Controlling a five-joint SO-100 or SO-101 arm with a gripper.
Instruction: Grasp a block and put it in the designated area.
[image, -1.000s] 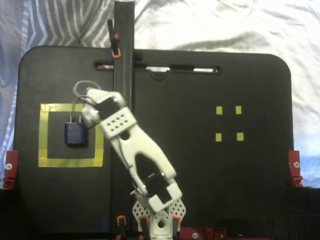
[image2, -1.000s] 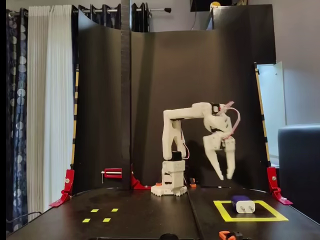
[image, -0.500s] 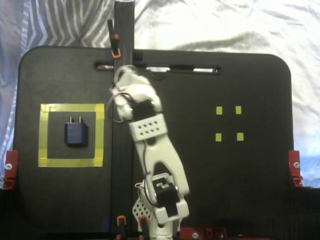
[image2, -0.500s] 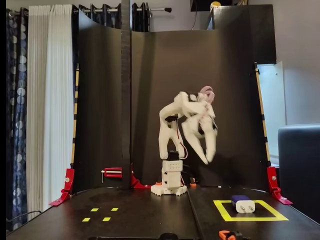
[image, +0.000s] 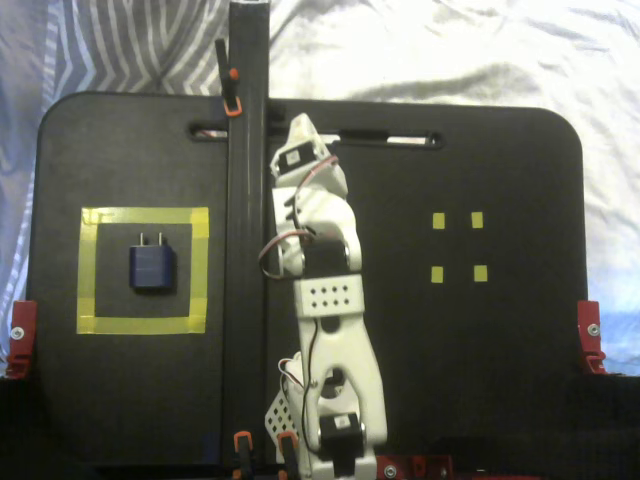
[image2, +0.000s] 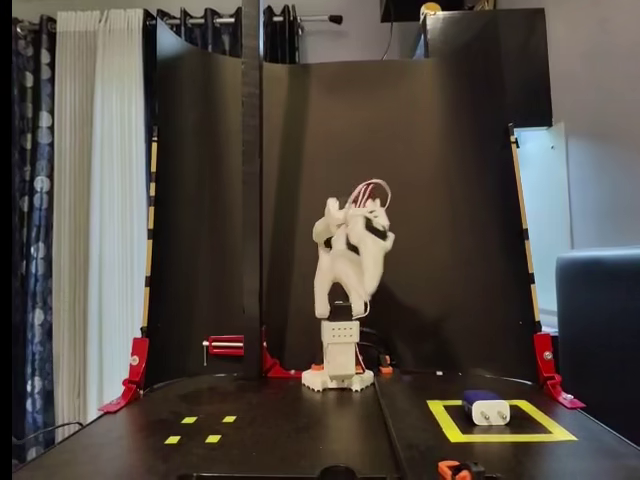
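The dark navy block (image: 152, 267) lies flat inside the designated area (image: 143, 215), a square of yellow tape on the left of the black board, its two silvery prongs pointing toward the far edge. In the other fixed view the block (image2: 486, 407) rests in the same yellow square (image2: 500, 437) at the lower right. My white arm (image2: 345, 260) is folded up over its base at the board's middle, well away from the block. My gripper (image: 303, 127) points toward the far edge and holds nothing; its jaws are shut.
Four tiny yellow tape squares (image: 438, 220) mark the right half of the board (image: 500, 340), seen at lower left in the other fixed view (image2: 189, 421). A black vertical post (image: 246, 90) stands just left of the arm. Red clamps (image: 590, 335) hold the board's corners.
The arm has swung away from the yellow square, back to the board's centre, and folded upright. The block stayed where it lay inside the square.
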